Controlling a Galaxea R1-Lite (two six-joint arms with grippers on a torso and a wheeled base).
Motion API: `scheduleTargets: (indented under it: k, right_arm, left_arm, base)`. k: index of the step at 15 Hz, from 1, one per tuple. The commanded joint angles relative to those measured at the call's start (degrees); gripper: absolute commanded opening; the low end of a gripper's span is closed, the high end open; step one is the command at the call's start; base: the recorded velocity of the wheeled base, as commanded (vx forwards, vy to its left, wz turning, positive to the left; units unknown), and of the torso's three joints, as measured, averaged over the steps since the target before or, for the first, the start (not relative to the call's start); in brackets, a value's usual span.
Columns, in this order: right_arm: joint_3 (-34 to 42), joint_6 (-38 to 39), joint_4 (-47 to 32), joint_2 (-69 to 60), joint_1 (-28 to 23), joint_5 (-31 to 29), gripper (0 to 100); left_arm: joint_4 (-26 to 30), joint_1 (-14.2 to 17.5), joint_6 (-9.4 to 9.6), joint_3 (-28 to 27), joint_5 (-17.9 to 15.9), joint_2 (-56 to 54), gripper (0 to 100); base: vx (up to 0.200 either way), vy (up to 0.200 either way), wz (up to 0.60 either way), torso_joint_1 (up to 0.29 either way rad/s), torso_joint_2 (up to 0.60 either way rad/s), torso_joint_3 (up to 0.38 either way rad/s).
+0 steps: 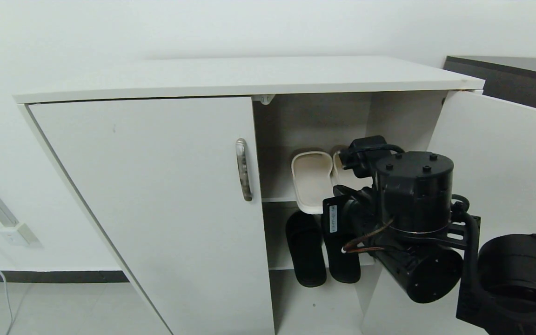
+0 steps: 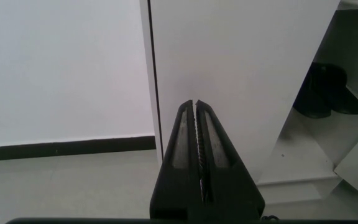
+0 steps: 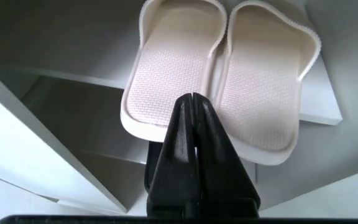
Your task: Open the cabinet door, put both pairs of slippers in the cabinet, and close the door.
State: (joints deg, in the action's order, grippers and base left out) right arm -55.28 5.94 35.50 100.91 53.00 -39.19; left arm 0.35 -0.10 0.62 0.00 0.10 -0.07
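Both pairs are inside the cabinet (image 1: 249, 77). The white slippers (image 3: 229, 81) lie side by side on the top shelf (image 1: 275, 199), with their near ends poking out over its edge. The black slippers (image 1: 306, 249) lie on the shelf below.

The right gripper (image 3: 193, 98) is pressed together and holds nothing, just in front of the white pair. The left gripper (image 2: 194, 104) is pressed together too, low by the closed left door (image 1: 156, 186).

I think the job now is shutting the right door (image 1: 496, 153) (it stands wide open). The arm should back straight out without bumping the slippers. Then it should push the door slowly until it is flat.
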Motion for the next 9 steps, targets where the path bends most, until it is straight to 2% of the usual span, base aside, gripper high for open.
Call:
scheduleTargets:
  k: [1,2,9]
  right_arm:
    - [0.09,-0.05,0.01,0.25,0.08,-0.01,0]
    - [0.09,0.04,0.01,0.51,0.17,0.08,0]
    - [0.35,0.22,0.1,1.22,0.17,0.08,0]
  left_arm:
    - [0.0,0.01,-0.01,0.0,-0.01,0.07,0]
    - [0.0,0.01,-0.01,0.0,-0.01,0.07,0]
    - [0.0,0.01,-0.01,-0.09,-0.01,0.07,0]
  base:
    - [0.0,0.0,0.0,0.0,0.0,0.0]
    - [0.0,0.0,0.0,0.0,0.0,0.0]
    - [-0.2,0.0,0.0,0.0,0.0,0.003]
